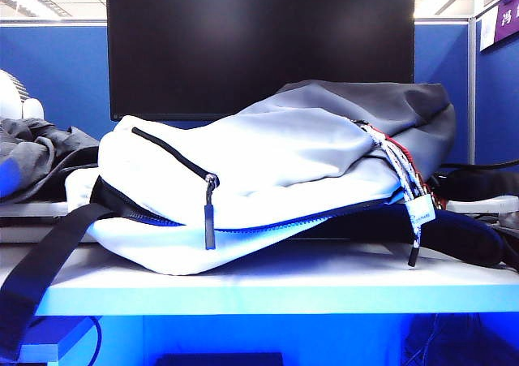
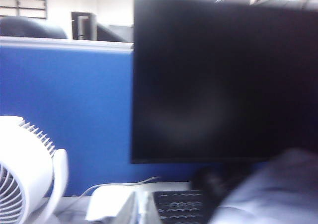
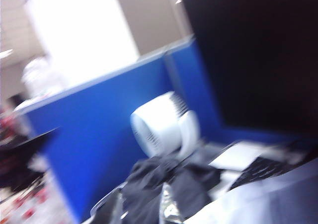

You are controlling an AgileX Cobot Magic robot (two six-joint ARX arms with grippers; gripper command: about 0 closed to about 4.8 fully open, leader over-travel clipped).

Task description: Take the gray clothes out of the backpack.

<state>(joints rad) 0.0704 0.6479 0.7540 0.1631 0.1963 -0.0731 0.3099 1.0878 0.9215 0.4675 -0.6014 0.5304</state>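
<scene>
The backpack [image 1: 268, 163] lies on its side across the table, white and light gray with a dark gray top, its zipper partly open onto blue lining. The gray clothes [image 1: 36, 159] lie in a wrinkly heap on the table just left of the backpack, outside it. Neither gripper shows in the exterior view. My left gripper [image 2: 141, 211] is raised, facing the monitor, its fingertips together and empty. My right gripper [image 3: 143, 211] is blurred; its fingers stand apart with nothing between them, and the gray clothes [image 3: 149, 177] lie beyond them beside the backpack [image 3: 268, 199].
A large black monitor [image 1: 259, 45] stands behind the backpack against a blue partition. A white fan [image 2: 20, 174] sits at the far left, a keyboard [image 2: 179, 209] under the monitor. A broad black strap [image 1: 40, 269] hangs over the table's front edge [image 1: 324, 289].
</scene>
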